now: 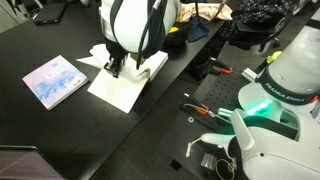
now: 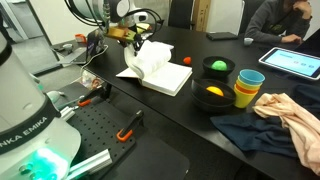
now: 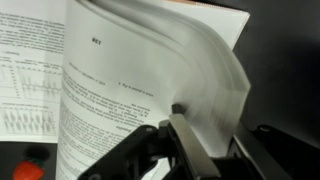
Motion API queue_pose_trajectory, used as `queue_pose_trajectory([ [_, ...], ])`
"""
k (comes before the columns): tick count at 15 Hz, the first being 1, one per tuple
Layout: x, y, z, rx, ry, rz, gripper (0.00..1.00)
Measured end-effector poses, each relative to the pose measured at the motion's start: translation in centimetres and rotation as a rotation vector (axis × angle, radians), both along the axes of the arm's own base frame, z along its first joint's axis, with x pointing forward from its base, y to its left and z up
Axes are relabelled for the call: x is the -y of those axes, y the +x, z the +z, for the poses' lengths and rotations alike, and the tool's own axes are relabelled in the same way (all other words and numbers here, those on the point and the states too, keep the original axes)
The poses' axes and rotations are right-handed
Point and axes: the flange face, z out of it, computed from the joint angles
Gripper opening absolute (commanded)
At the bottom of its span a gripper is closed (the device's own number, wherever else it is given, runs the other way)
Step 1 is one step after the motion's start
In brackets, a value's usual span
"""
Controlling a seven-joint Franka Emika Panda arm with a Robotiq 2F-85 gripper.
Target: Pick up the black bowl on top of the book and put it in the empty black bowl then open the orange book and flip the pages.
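The orange book lies open on the black table, white pages up, in both exterior views (image 1: 125,85) (image 2: 158,72); its cover is hidden. My gripper (image 1: 118,68) (image 2: 133,45) is over the book's loose page edges. In the wrist view its fingers (image 3: 215,128) are apart, and one fingertip touches a fan of blurred, curling pages (image 3: 200,70). The black bowl with the yellow ball (image 2: 210,96) stands on the table beside the book. The empty black bowl is not separately visible.
A black bowl with a green ball (image 2: 217,67) and stacked blue and yellow cups (image 2: 248,85) stand next to the yellow-ball bowl. A red toy strawberry (image 2: 186,60) lies behind the book. A pale blue-and-white book (image 1: 55,80) lies apart. A cloth (image 2: 290,115) and tablet (image 2: 295,62) are nearby.
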Motion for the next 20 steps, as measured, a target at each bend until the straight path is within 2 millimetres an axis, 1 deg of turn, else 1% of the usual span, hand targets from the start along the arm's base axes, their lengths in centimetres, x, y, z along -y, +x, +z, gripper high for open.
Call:
queue_pose_trajectory([
  [1,-0.6,-0.4,-0.4,-0.011,0.007,0.012,0.53],
  [2,-1.1,-0.8,-0.8,-0.023,0.016,0.021,0.58],
  [3,-1.6,-1.1,-1.1,-0.035,0.026,0.028,0.6],
  [4,-1.9,-1.4,-1.4,-0.046,0.036,0.032,0.66],
  [8,-2.6,-2.2,-2.5,-0.098,0.091,0.029,0.97],
  [10,-2.5,-2.4,-3.0,-0.123,0.118,0.02,1.0],
  [13,-2.2,-2.4,-3.5,-0.146,0.146,0.013,1.0],
  [17,-1.7,-2.1,-3.3,-0.138,0.161,0.013,1.0],
  [20,-0.8,-1.8,-3.6,-0.108,0.124,0.056,1.0],
])
